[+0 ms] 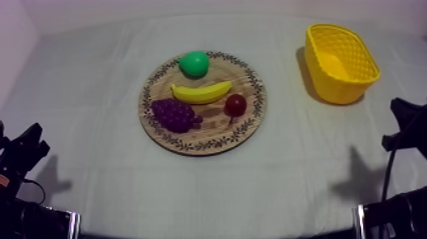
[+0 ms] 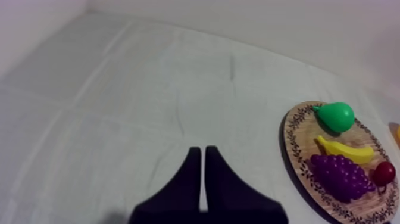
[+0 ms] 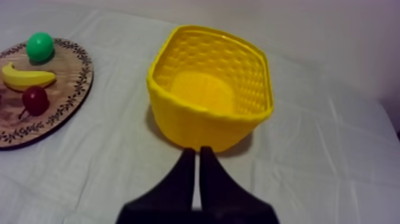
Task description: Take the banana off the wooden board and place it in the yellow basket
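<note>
**Banana on board, both grippers at table edges**

Banana (image 1: pixel 202 93) lies flat on the round wooden board (image 1: pixel 219 130), just above the board's centre in the top view. Its long axis runs roughly 9 to 3 o'clock, ends curving up toward 12.

Other fruit on the board, top view:
- pear (image 1: pixel 194 63), green, at 12 o'clock by the patterned rim, just beside the banana
- bunch of grapes (image 1: pixel 175 114), purple, at 8 o'clock, just beside the banana's underside
- small red fruit (image 1: pixel 236 103) at 4 o'clock, near the banana's right tip

Board sits mid-table (image 1: pixel 95 95) on the grey-white cloth. Yellow basket (image 1: pixel 356 82) stands upright, mouth up, at about 2 o'clock from the board and well apart from it.

Left gripper (image 2: pixel 202 152): fingers pressed together in a narrow wedge, nothing between them, over bare cloth. Board is well apart from it. In the top view this arm sits low at 8 o'clock.

Right gripper (image 3: pixel 197 152): fingers pressed together, nothing held, tips pointing at the basket's near wall and close to it. In the top view this arm sits at 4 o'clock.
</note>
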Robot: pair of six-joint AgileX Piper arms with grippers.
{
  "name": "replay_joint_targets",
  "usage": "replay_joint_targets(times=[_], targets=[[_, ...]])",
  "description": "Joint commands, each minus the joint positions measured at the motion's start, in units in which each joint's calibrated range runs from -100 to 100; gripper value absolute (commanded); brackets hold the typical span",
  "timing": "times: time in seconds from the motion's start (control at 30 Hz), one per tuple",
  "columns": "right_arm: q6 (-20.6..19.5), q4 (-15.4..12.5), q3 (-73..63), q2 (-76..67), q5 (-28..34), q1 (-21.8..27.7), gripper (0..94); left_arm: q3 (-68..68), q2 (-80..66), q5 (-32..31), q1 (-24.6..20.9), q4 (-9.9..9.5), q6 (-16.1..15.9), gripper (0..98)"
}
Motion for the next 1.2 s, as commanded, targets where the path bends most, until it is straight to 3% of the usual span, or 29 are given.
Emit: replay_joint_targets(times=[0.0,0.3,0.53,1.17], targets=[[-0.5,0.6,-7.8,5.4,0.9,-0.7,0.5,0.0,0.0,0.0,0.0,0.0,0.0,0.0],[-4.2,5.5,-30.3,18.9,9.7,-7.3,0.5,0.0,0.0,0.0,0.0,0.0,0.0,0.0],[-5.0,7.0,-43.6,26.9,15.7,-10.8,0.5,0.0,0.0,0.0,0.0,0.0,0.0,0.0],[-8.3,11.5,-61.6,45.3,28.7,-21.0,0.5,0.0,0.0,0.0,0.0,0.0,0.0,0.0]])
